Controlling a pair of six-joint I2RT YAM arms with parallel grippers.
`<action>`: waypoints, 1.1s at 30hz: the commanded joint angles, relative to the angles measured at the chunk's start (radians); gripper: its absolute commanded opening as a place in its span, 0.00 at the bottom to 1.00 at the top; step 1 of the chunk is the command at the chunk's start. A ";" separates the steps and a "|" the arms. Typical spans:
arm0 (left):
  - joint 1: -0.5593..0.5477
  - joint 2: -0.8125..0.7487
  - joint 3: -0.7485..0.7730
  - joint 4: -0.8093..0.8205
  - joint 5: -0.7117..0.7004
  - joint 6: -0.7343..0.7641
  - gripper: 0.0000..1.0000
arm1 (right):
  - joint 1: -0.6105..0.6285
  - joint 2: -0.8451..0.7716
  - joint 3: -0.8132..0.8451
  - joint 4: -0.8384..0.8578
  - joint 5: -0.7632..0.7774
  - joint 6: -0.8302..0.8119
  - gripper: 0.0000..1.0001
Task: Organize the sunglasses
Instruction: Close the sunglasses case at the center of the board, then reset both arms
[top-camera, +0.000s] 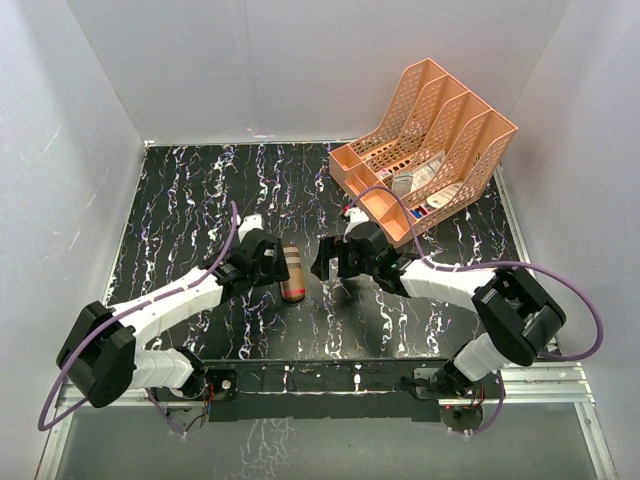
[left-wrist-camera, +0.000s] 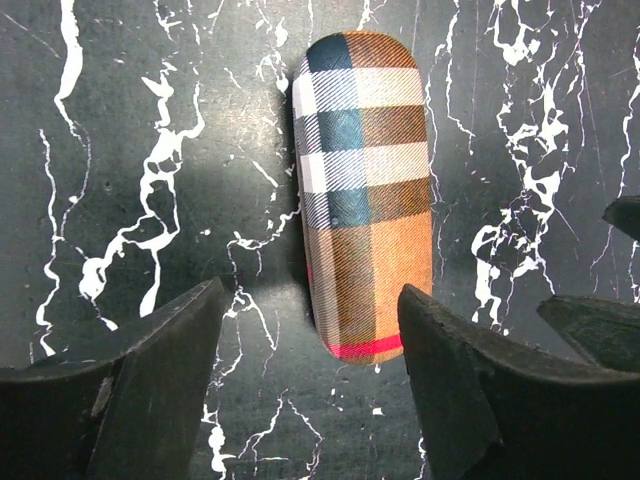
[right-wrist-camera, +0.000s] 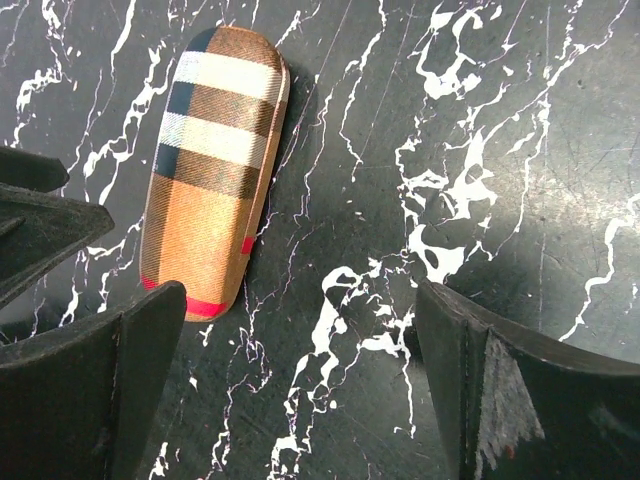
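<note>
The sunglasses do not show in any view. A closed brown plaid case lies flat on the black marbled table, between the two arms. My left gripper stands just left of it, open. In the left wrist view the case lies ahead of the left gripper, its near end level with the right fingertip, nothing gripped. My right gripper is just right of the case, open wide. The right wrist view shows the case beside the left finger and only bare table at the right gripper.
An orange plastic desk organizer with several slanted compartments stands at the back right, holding small items. White walls enclose the table on three sides. The right arm's purple cable loops near the organizer's front corner.
</note>
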 joint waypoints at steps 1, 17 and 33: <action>-0.003 -0.072 -0.020 0.012 -0.049 0.004 0.73 | 0.005 -0.059 -0.009 0.000 0.040 -0.013 0.98; -0.002 -0.160 -0.087 0.016 -0.130 0.000 0.99 | 0.004 -0.160 -0.023 -0.092 0.164 -0.008 0.98; -0.003 -0.175 -0.094 0.018 -0.159 0.049 0.99 | 0.005 -0.156 -0.005 -0.125 0.198 -0.014 0.98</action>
